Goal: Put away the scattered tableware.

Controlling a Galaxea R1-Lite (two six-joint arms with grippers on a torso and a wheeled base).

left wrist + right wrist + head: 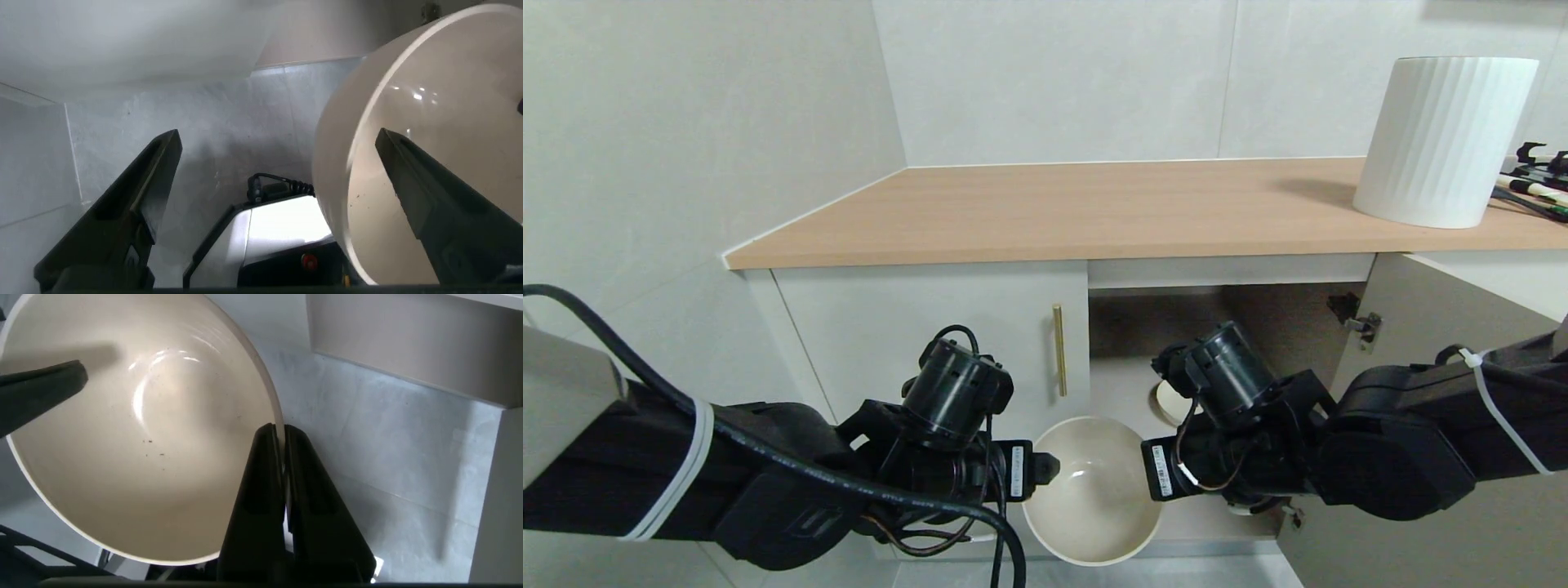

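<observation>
Slipping is my main worry, says the first. The bowl (1094, 498) hangs in the air at 6 o'clock in the head view, low before the open cabinet (1225, 327). The right gripper (279, 433) has it by a thin pinch on the rim, at the bowl's 3 o'clock. One narrow hold on a smooth, tilted bowl could let it swing or slide out.

And the left gripper (278, 135)? asks the second.

It sits at the bowl's 9 o'clock with its jaws spread wide, the rim between them and not squeezed. If the right lets go before the left closes, I judge the bowl drops to the floor (1192, 572). If the left closes askew, it could lever the rim out of the right's pinch.

What stands in the way of putting it inside?

The cabinet opens at 12 to 1 o'clock of the bowl. The closed door (931, 318) with its brass handle (1058, 349) borders it at 11 o'clock, the open door (1429, 343) at 3 o'clock. A pale round piece (1168, 402), perhaps a plate, lies inside, partly hidden; the bowl could strike it.

And above?

On the countertop (1054, 212) a white ribbed container (1445, 139) stands at 2 o'clock with some pens (1535, 184) beside it, well apart from the bowl.
</observation>
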